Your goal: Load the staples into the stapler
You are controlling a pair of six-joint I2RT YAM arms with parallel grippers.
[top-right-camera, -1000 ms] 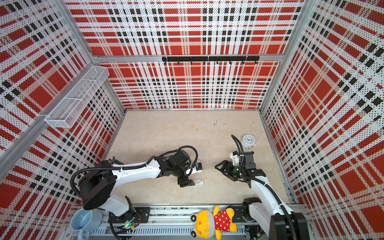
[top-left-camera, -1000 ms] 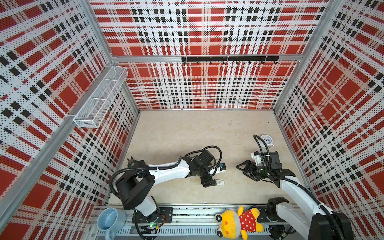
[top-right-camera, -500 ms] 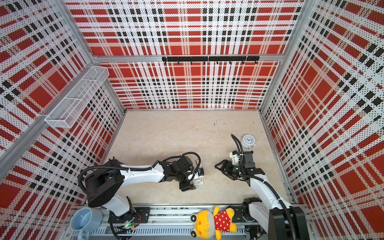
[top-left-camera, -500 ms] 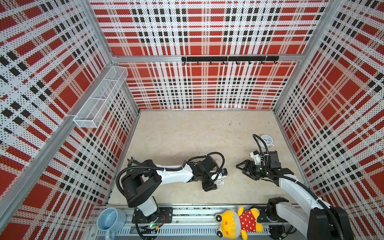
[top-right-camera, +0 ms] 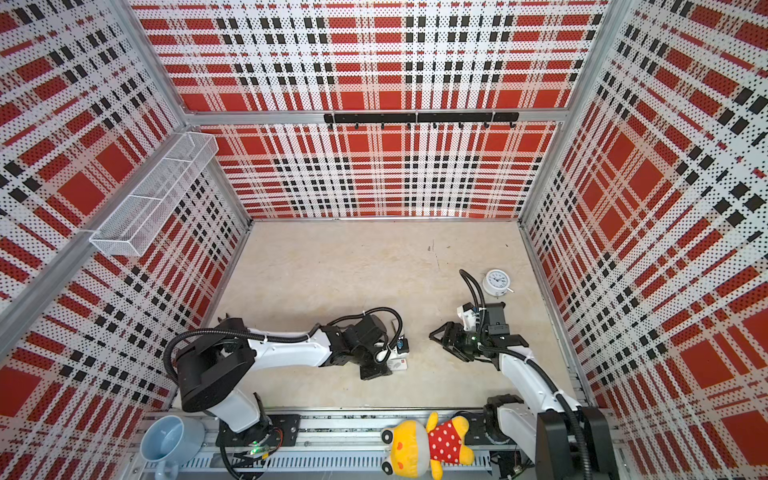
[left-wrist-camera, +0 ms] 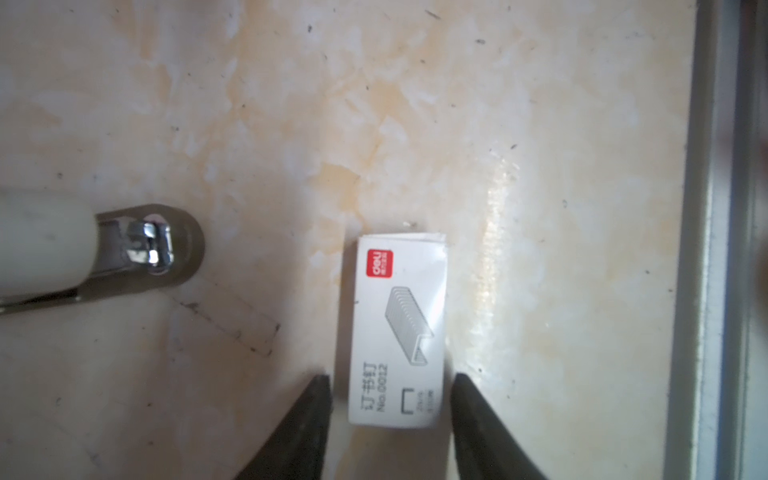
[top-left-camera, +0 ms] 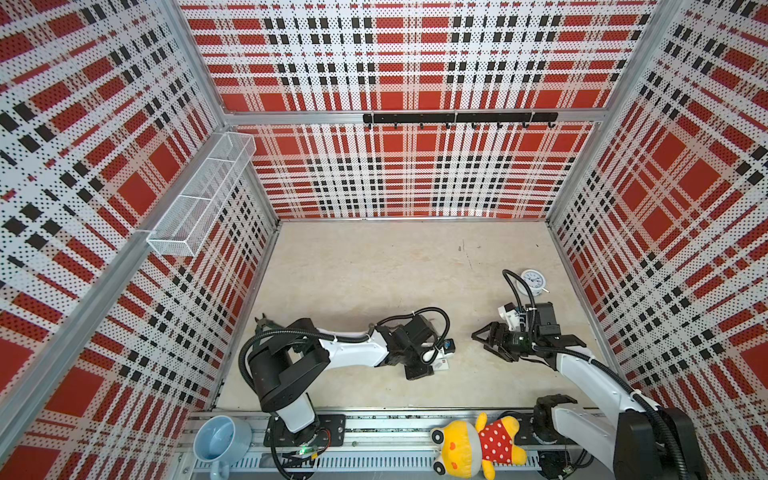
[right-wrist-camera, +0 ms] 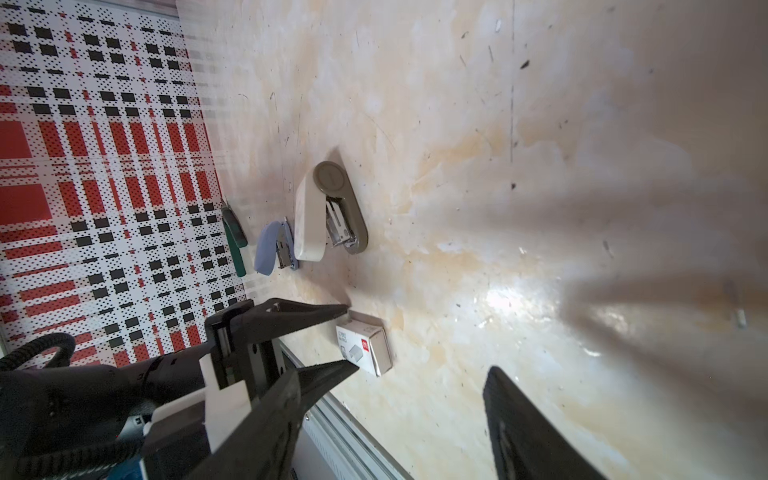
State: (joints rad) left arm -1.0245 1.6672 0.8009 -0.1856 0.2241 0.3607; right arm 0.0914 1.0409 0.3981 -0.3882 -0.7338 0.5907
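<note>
A white printed staple box with a red mark [left-wrist-camera: 397,332] lies flat on the table. My left gripper [left-wrist-camera: 390,395] is open and straddles its near end, one finger on each side with narrow gaps. The same box [right-wrist-camera: 363,347] shows in the right wrist view and as a white box [top-left-camera: 441,365] in a top view. The staples themselves are hidden. The light-blue stapler [right-wrist-camera: 272,247] lies beyond the box, beside a grey-beige stapler [right-wrist-camera: 328,212], which also shows in the left wrist view [left-wrist-camera: 83,249]. My right gripper [top-left-camera: 482,343] hovers open to the box's right, holding nothing.
A green-handled tool [right-wrist-camera: 235,237] lies by the left wall. A small white clock [top-left-camera: 532,282] sits behind my right arm. A metal rail [left-wrist-camera: 706,249] borders the table just in front of the box. A plush toy [top-left-camera: 478,444] and a blue cup [top-left-camera: 220,436] sit outside the front edge.
My left arm has come down over the white box, and its jaws have narrowed around it. My right gripper has stayed in place, its jaws slightly narrower.
</note>
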